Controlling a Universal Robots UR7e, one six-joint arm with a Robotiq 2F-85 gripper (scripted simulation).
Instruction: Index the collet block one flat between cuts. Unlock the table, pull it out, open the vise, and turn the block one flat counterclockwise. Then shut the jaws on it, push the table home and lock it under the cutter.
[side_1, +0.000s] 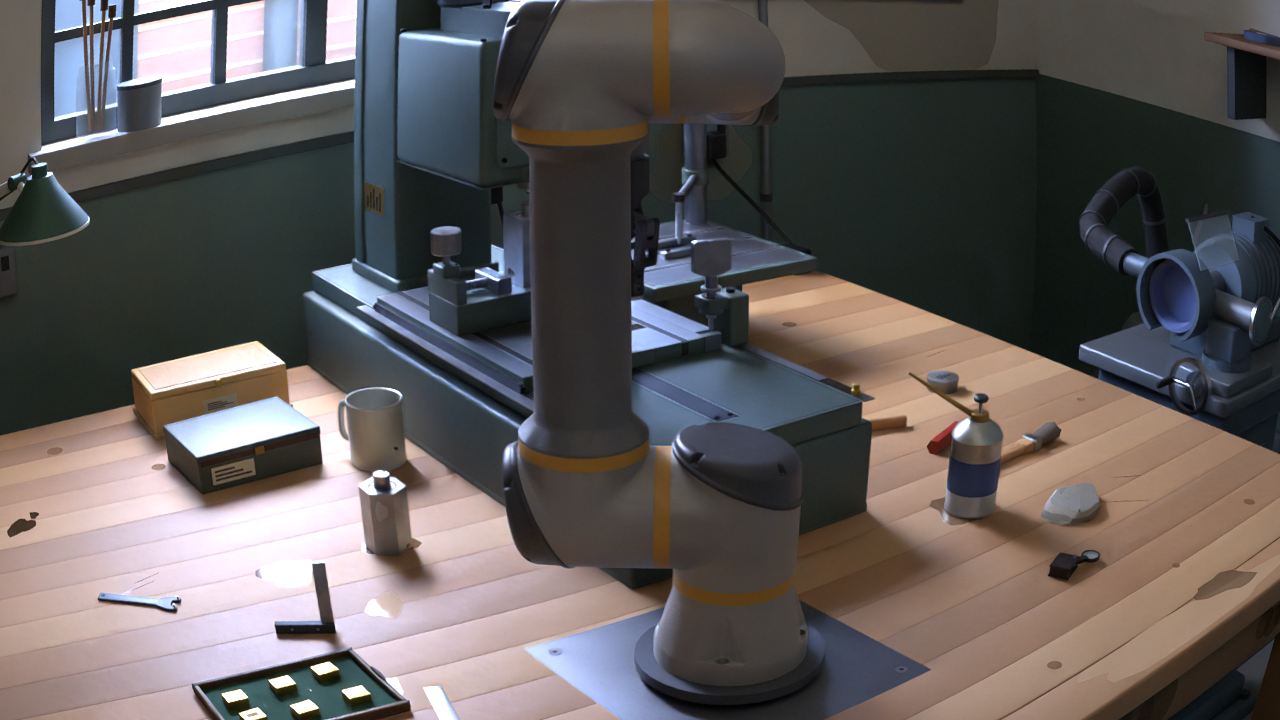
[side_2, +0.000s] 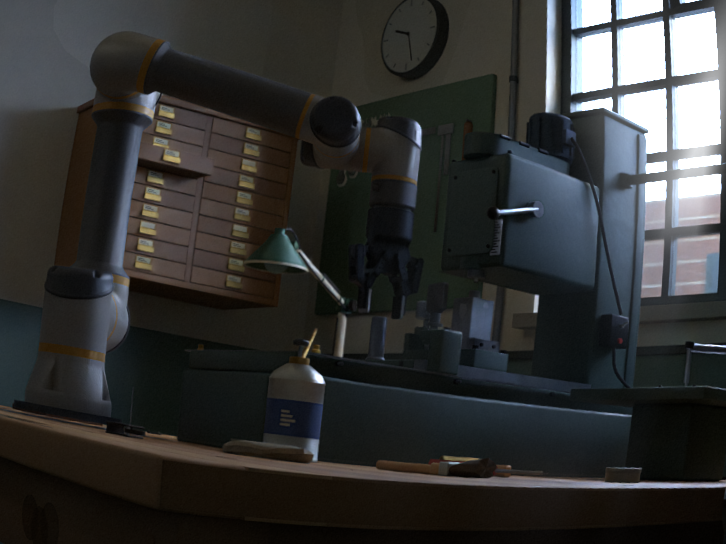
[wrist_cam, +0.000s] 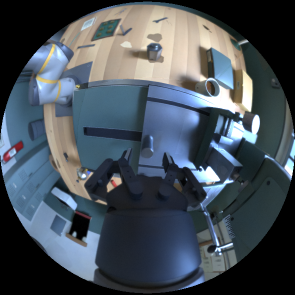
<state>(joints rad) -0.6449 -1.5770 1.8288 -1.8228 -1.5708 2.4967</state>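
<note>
My gripper (side_2: 382, 309) (wrist_cam: 147, 158) hangs open and empty above the sliding table (wrist_cam: 176, 129), pointing straight down over an upright grey peg-like handle (wrist_cam: 147, 146) (side_2: 378, 338) that stands on the table's near end. The vise (side_1: 465, 295) (wrist_cam: 220, 162) sits further along the table under the mill head, with a knurled knob (side_1: 445, 242) (wrist_cam: 251, 123) on its screw. A lock lever with a flat paddle top (side_1: 712, 260) stands at the table's right side. The collet block in the vise is partly hidden behind my arm in the side camera.
Behind the table rises the mill column and head (side_1: 439, 107) (side_2: 527, 217). On the bench lie a mug (side_1: 374, 428), two boxes (side_1: 224, 412), a spare hex block (side_1: 386, 512), an oil can (side_1: 974, 461) and hand tools.
</note>
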